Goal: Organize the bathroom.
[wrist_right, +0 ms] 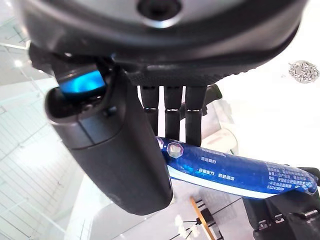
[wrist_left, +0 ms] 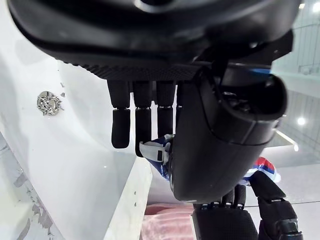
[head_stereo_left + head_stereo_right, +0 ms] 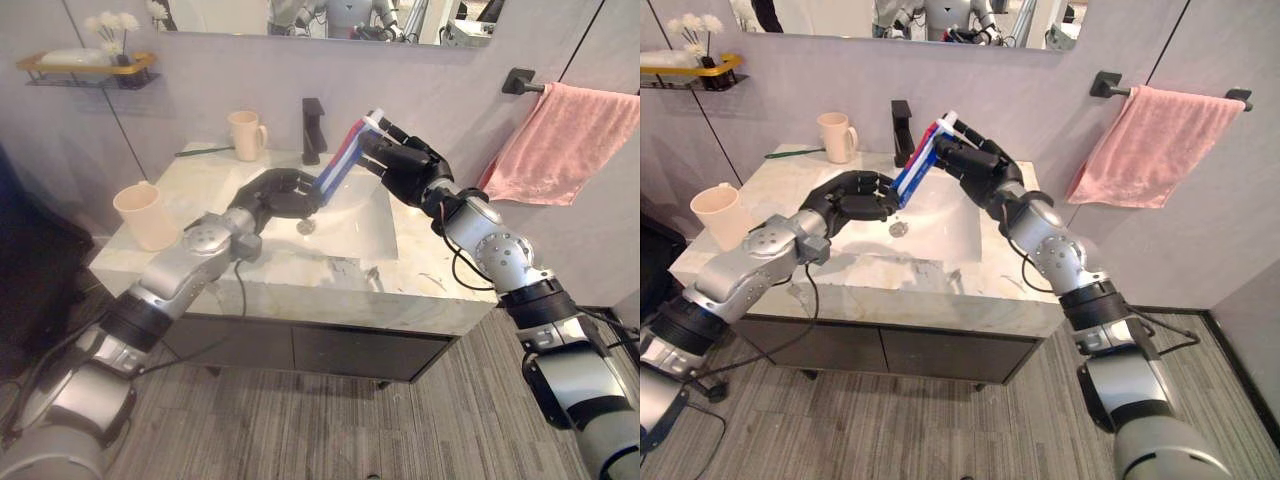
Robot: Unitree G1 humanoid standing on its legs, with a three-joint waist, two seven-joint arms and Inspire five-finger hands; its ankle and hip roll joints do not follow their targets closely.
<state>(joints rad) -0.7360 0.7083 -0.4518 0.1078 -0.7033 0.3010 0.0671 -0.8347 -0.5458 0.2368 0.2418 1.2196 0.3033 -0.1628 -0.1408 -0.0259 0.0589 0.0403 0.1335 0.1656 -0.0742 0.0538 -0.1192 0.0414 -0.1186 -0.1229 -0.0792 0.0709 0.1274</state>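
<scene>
A blue, red and white toothpaste tube (image 3: 340, 160) hangs slanted above the white sink basin (image 3: 360, 228). My right hand (image 3: 405, 165) comes in from the right and pinches the tube's upper part between thumb and fingers (image 1: 192, 112); the tube (image 1: 235, 172) shows across its wrist view. My left hand (image 3: 280, 192) reaches from the left with fingers curled at the tube's lower end (image 2: 155, 150), thumb on the other side. Both hands sit over the basin, in front of the black faucet (image 3: 313, 130).
A beige cup (image 3: 145, 215) stands at the marble counter's left front. A cream mug (image 3: 245, 135) and a green toothbrush (image 3: 205, 151) are at the back left. A pink towel (image 3: 565, 145) hangs on the right wall bar. A yellow shelf (image 3: 85, 68) is on the left wall.
</scene>
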